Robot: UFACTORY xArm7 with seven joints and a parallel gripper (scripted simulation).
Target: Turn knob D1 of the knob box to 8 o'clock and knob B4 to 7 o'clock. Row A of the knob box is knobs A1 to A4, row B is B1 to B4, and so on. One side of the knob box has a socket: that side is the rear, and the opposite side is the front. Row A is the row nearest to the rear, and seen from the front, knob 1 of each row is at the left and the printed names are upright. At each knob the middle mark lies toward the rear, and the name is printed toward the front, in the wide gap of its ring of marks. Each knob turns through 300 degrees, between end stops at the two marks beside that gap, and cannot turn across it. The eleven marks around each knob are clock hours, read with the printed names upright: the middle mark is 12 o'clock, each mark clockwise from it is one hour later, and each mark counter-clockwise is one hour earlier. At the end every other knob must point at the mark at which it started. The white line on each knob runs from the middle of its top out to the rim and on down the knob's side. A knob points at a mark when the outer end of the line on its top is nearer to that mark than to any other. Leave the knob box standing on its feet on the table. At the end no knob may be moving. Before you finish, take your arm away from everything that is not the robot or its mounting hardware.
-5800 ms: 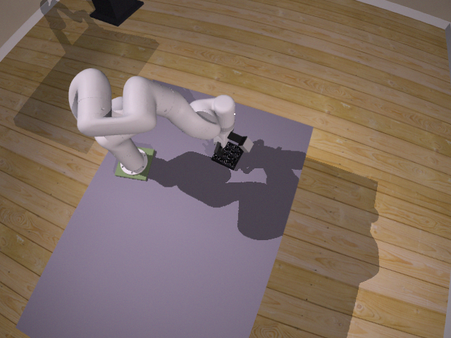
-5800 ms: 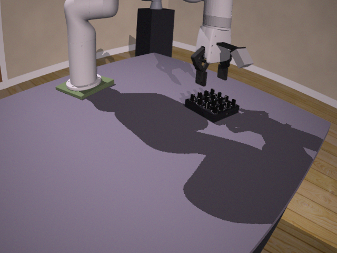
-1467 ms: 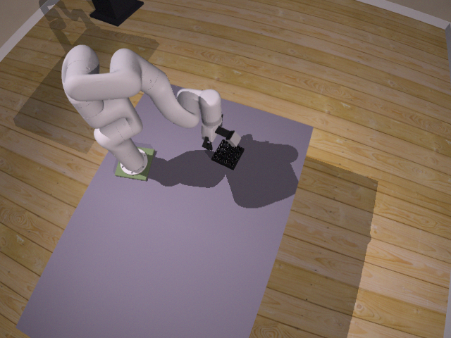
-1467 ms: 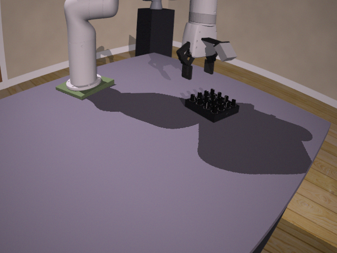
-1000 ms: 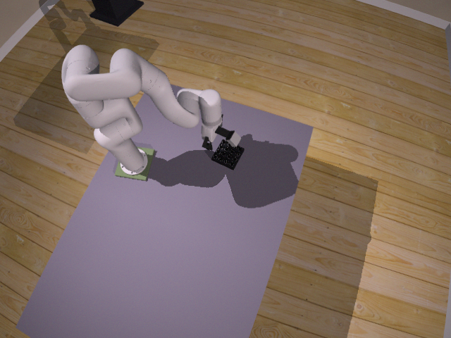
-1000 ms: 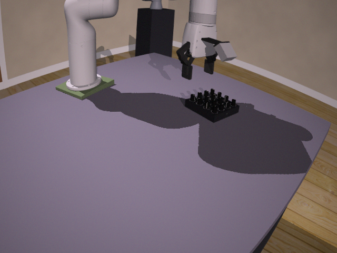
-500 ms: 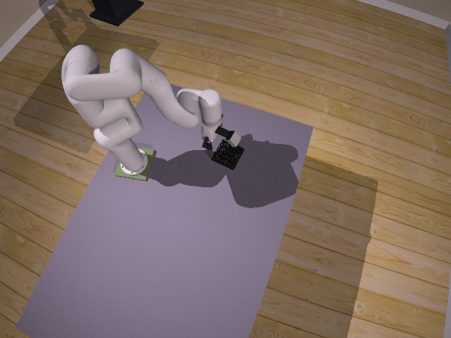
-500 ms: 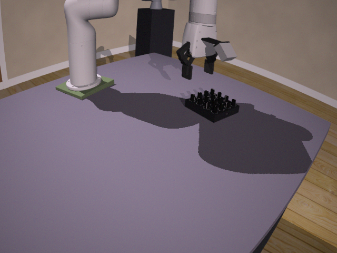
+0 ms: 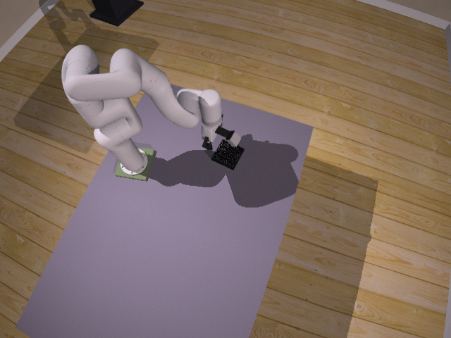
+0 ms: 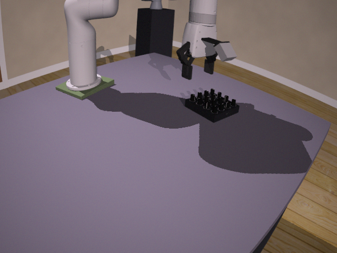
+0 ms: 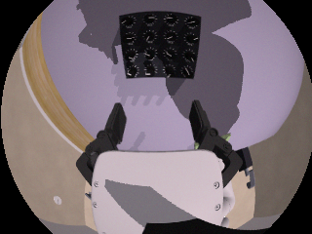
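The knob box (image 10: 212, 104) sits below the wide-open, empty tool (image 10: 197, 71), apart.

I read this as a bare test room for robot work, not a home. Wide pale-wood plank floor (image 9: 328, 72), plain beige walls (image 10: 271, 32) with a white skirting board (image 10: 285, 80). One large grey-violet bench (image 10: 136, 176) fills the middle. A white jointed robot arm (image 10: 81, 49) is bolted to a green square base plate (image 10: 107, 80) on it. A black pedestal (image 10: 154, 29) stands near the corner.
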